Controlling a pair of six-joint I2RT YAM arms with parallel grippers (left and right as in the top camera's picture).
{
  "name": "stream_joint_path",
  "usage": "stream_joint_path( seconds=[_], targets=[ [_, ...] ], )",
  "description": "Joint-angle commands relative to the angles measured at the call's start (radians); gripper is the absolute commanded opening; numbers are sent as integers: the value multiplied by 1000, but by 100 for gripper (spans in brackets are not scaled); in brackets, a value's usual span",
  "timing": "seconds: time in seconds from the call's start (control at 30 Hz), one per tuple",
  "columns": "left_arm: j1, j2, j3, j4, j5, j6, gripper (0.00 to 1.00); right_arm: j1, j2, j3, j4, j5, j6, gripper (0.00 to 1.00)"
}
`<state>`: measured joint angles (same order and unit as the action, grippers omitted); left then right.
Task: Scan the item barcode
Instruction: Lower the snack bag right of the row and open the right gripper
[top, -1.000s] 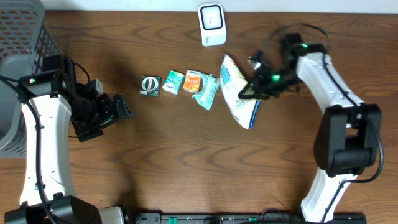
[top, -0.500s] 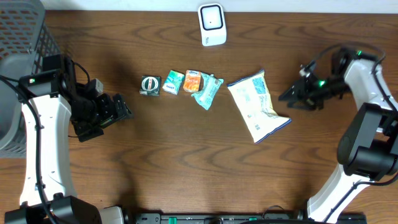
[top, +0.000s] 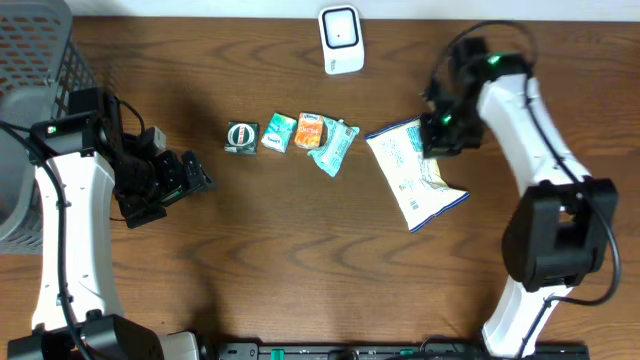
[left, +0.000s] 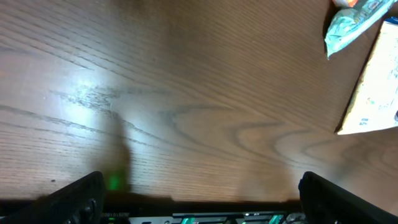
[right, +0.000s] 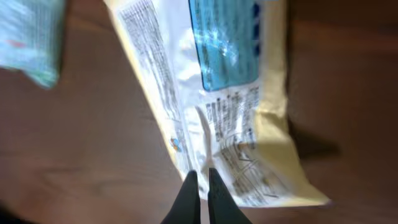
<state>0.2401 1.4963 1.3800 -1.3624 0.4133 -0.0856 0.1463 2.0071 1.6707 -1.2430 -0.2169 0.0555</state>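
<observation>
Overhead: snack bag (top: 415, 180) flat on table, near scanner (top: 340, 40); right gripper (top: 437, 138) at its upper edge; left gripper (top: 190, 178) well apart.
Left wrist: fingers (left: 81, 196) spread wide, holding nothing.
Right wrist: fingers (right: 188, 196) pressed together over the bag; any pinch unclear. Advice: grip the edge firmly and turn the barcode toward the scanner.

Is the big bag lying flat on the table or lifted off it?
The bag lies flat on the table, printed text facing up. The right gripper is shut over it; whether it pinches the wrapper, cannot tell.
</observation>
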Motion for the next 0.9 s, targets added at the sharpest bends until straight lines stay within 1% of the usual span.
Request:
stream_joint_path(
  seconds=[0.0,0.03,0.1,0.13,0.2,0.37,0.4,0.43,0.5,0.6,0.67,0.73,0.8,0.83,0.87],
  targets=[
    [-2,0,2,-5,-2,-5,98,48,-9,-137,102,58,70,1],
    [-2,0,2,-5,-2,-5,98,55,-9,-169,132,73,89,1],
    [-2,0,2,-5,-2,-5,98,62,-9,-241,195,171,146,1],
    [-2,0,2,-5,-2,-5,98,60,-9,-259,200,261,186,1],
    [-2,0,2,-5,-2,-5,97,53,-10,-251,179,311,199,1],
    [-2,0,2,-5,-2,-5,98,42,-12,-91,-18,319,198,1],
    [-2,0,2,-5,-2,-5,98,46,-12,-32,-104,319,193,3],
    [-2,0,2,-5,-2,-5,98,47,-12,-17,-139,319,187,4],
    [-2,0,2,-5,-2,-5,98,47,-12,-16,-208,319,172,6],
    [-2,0,2,-5,-2,-5,98,48,-11,-69,-249,315,176,4],
    [-1,0,2,-5,-2,-5,98,49,-11,-113,-235,312,176,4],
    [-2,0,2,-5,-2,-5,98,51,-11,-203,-162,295,176,3],
    [-2,0,2,-5,-2,-5,98,51,-11,-288,-52,221,175,1],
    [-2,0,2,-5,-2,-5,98,51,-11,-303,-25,203,175,1],
    [-2,0,2,-5,-2,-5,98,54,-11,-346,59,124,175,1]
  ],
)
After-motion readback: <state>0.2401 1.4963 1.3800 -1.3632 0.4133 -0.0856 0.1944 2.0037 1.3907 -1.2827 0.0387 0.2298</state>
